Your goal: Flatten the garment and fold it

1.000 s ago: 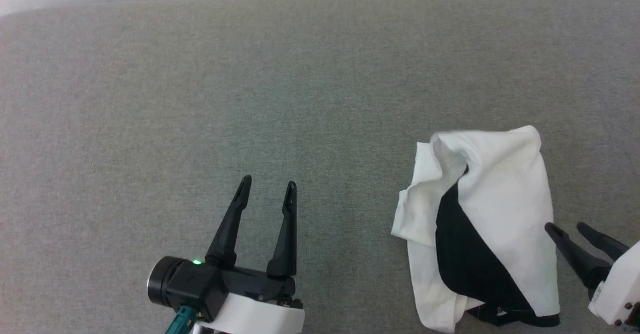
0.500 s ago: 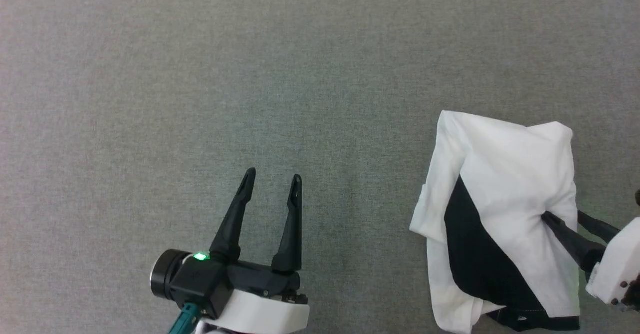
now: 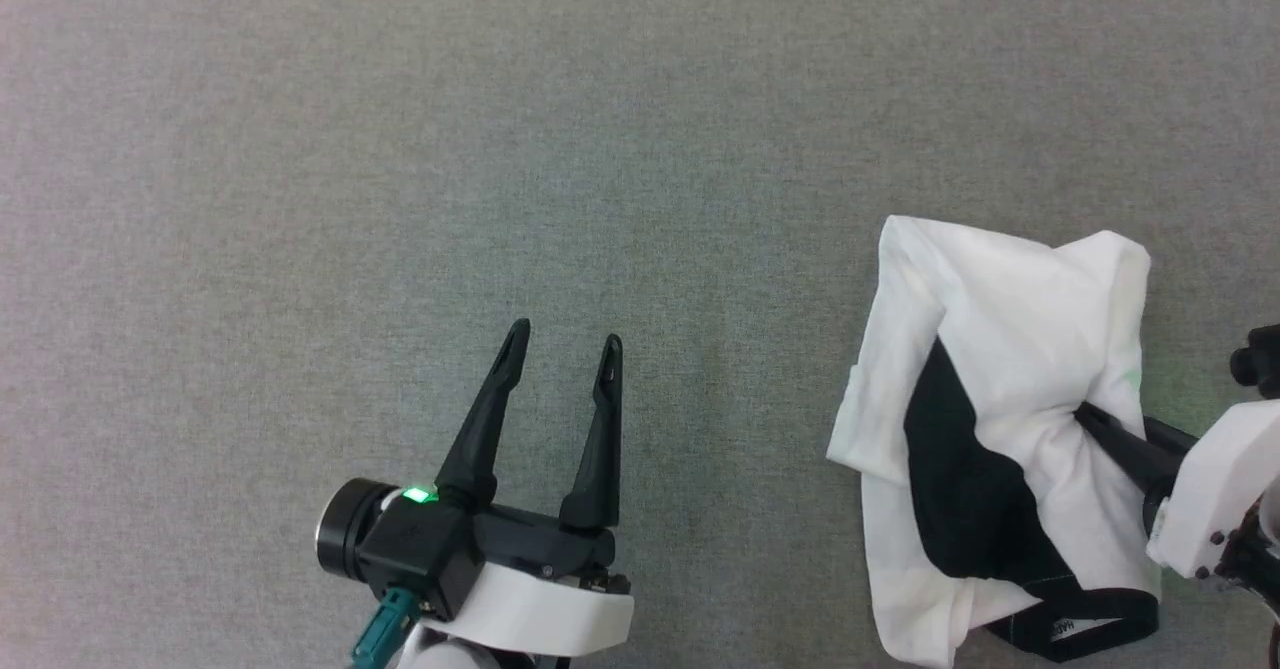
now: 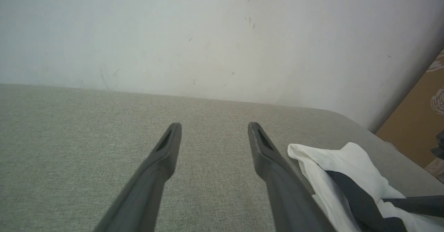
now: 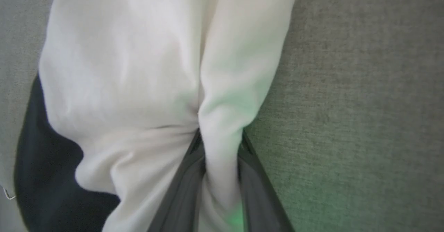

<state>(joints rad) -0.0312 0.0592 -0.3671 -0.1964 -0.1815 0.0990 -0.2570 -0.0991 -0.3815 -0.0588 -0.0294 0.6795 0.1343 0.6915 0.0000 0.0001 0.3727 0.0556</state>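
Observation:
The garment (image 3: 1010, 339) lies bunched at the right of the grey surface, white cloth with a black sleeve panel (image 3: 960, 489) and black trim at its near edge. My right gripper (image 3: 1088, 417) comes in from the right, its two dark fingers shut on a raised fold of the white cloth. The right wrist view shows that fold of the garment (image 5: 138, 69) pinched in the right gripper (image 5: 218, 136). My left gripper (image 3: 563, 341) hovers open over bare surface, well left of the garment. From the left wrist, the left gripper (image 4: 214, 128) holds nothing and the garment (image 4: 347, 159) lies to its right.
The grey fabric surface (image 3: 400, 149) stretches wide to the left and far side. In the left wrist view a pale wall (image 4: 208, 34) stands behind the surface's far edge, and a brown board (image 4: 419, 121) shows past its rounded right corner.
The head camera has shifted. My right gripper moved in over the garment's right part and closed on a fold of white cloth, puckering it. The left gripper stays open.

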